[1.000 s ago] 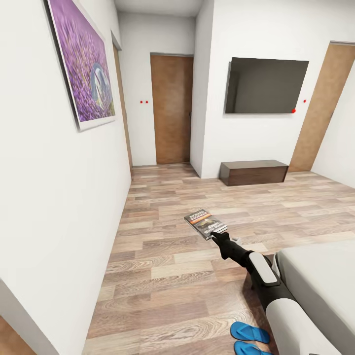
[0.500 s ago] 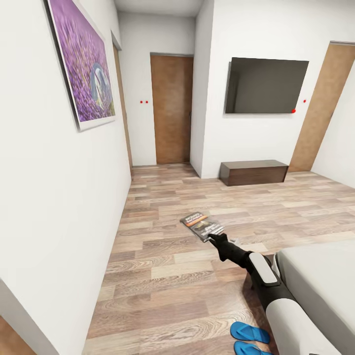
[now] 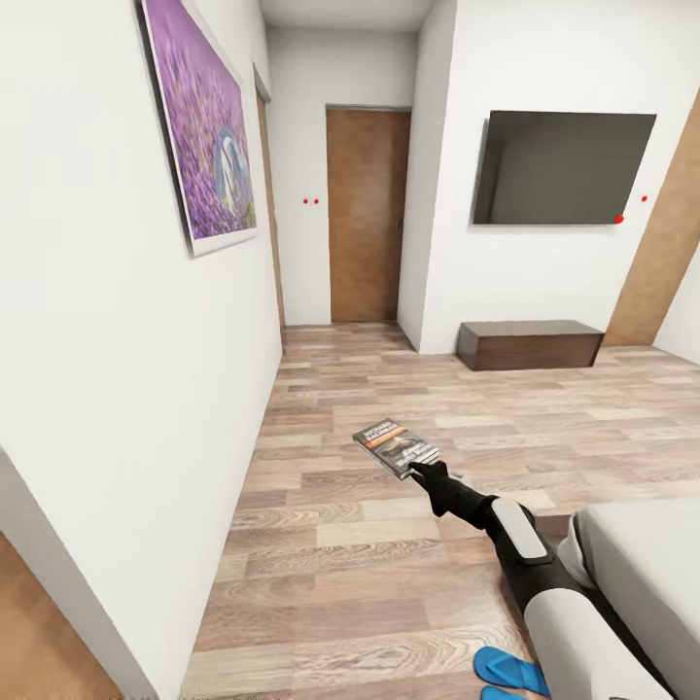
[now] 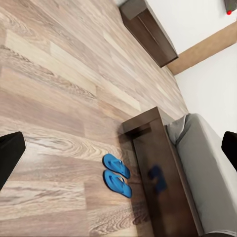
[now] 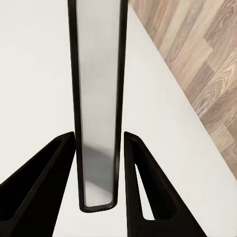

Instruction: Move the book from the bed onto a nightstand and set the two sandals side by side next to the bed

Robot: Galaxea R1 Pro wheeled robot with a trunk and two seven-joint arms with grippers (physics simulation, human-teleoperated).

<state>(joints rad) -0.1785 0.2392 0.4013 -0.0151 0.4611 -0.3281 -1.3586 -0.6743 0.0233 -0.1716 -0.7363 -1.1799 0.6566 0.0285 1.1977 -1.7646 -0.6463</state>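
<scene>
The right gripper [image 3: 424, 471] is pinched on the near edge of the book [image 3: 396, 446]. In the right wrist view its two dark fingers [image 5: 47, 177] press either side of the thin slab, seen edge-on. The book juts forward beyond the fingertips, roughly level, cover up, carried in the air over the plank floor [image 3: 331, 544] and resting on nothing. Behind the gripper the right arm reaches out nearly straight, low and forward from the shoulder. The corner of the bed [image 3: 642, 554] lies back beside the arm's upper part. So the step in hand looks like the carry: the book is off the mattress and not yet set down. The next move calls for turning the base toward a nightstand, then lowering the book flat onto its top before letting go — a thin edge-grip may let it droop or twist. The left gripper [image 4: 118, 148] is spread wide and holds nothing; below it the two sandals [image 4: 117, 175] lie side by side, close to the bed's dark frame.
</scene>
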